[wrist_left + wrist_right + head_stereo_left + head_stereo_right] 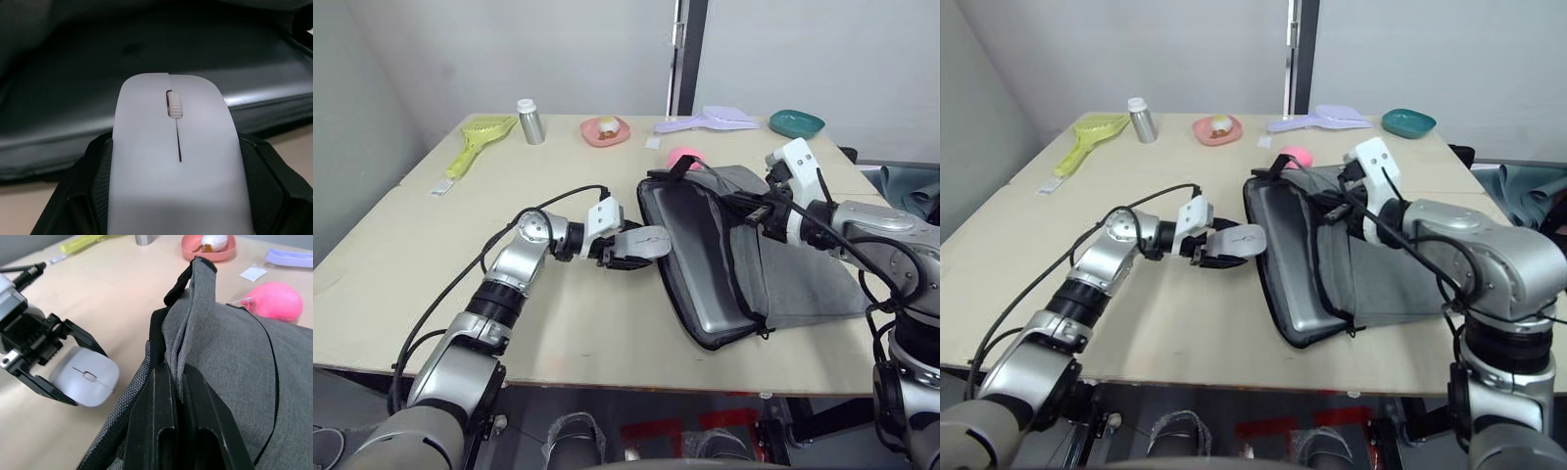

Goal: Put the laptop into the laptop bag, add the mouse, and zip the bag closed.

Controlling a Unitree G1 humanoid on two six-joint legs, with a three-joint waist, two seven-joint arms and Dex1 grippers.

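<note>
Mouse (176, 166) between left fingers (88, 196) | beside laptop bag (783, 264) mouth

White mouse (648, 240) at open grey laptop bag (773, 269) holding laptop (700, 264)

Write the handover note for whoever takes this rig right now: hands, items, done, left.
Left hand: shut on the mouse, held just outside the open mouth of the laptop bag.
Right hand: shut on the bag's upper fabric flap, lifting it to keep the mouth open.
Laptop: already lying inside the bag, which lies flat on the table.
Done: laptop is in.
Left: slide the mouse in and release it, let go of the flap, zip the bag closed.
</note>
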